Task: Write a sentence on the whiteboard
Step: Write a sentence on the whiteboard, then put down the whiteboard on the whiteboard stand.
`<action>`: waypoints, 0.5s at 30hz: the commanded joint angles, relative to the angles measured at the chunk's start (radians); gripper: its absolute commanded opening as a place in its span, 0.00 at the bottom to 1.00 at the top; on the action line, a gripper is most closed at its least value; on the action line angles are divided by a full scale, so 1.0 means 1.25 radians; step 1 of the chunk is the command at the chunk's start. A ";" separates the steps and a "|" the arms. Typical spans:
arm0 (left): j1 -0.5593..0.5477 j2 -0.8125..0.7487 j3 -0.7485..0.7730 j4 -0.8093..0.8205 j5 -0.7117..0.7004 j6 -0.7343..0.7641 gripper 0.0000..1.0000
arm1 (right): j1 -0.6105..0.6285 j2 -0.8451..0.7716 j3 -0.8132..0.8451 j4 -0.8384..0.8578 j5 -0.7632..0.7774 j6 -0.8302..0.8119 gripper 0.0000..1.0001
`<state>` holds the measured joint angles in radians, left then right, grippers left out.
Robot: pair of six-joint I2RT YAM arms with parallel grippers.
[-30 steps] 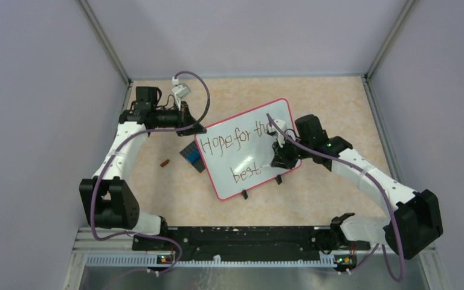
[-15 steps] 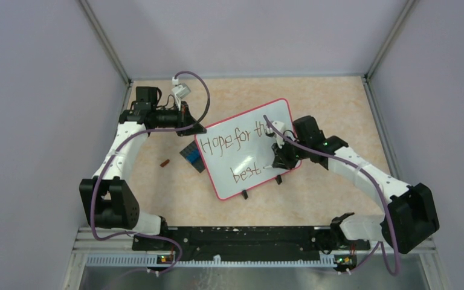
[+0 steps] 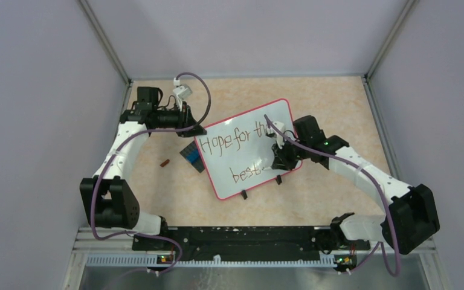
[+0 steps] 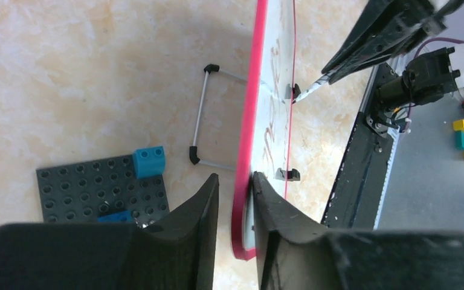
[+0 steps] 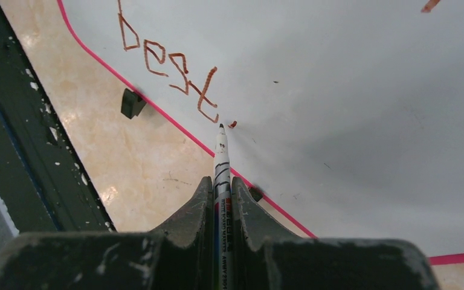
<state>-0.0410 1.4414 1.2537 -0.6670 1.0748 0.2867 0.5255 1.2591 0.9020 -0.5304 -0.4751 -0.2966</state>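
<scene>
Top external view: the whiteboard (image 3: 232, 181) is standing propped near the middle of the table (image 3: 332, 99), turned at an angle, its written face looking toward the near edge. The sentence (image 3: 237, 140), "Hope for the best." in two red-brown lines, is showing across it, its third word partly hidden by the right arm. The left fingers (image 4: 210, 193) are opening around the board's red-pink frame at its far-left edge, one finger on each face. The right fingers (image 5: 202, 199) are grasping a marker (image 5: 220, 157), its tip sitting just beside the dot after "best"; whether it is touching cannot be told. A dark studded plate (image 4: 78, 187) carrying blue bricks is lying behind the board, toward the table's left edge.
</scene>
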 commanded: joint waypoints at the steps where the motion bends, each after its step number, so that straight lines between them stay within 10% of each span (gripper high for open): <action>1: -0.015 0.000 0.029 -0.053 -0.042 0.015 0.39 | -0.007 -0.053 0.075 -0.014 -0.077 -0.010 0.00; 9: -0.014 -0.007 0.150 -0.099 -0.032 -0.011 0.77 | -0.008 -0.060 0.128 -0.031 -0.141 0.012 0.00; 15: 0.064 -0.019 0.234 -0.178 -0.120 0.026 0.88 | -0.016 -0.075 0.154 -0.029 -0.178 0.052 0.00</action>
<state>-0.0391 1.4487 1.4872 -0.8143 0.9955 0.2775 0.5247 1.2098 1.0374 -0.5758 -0.6327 -0.2726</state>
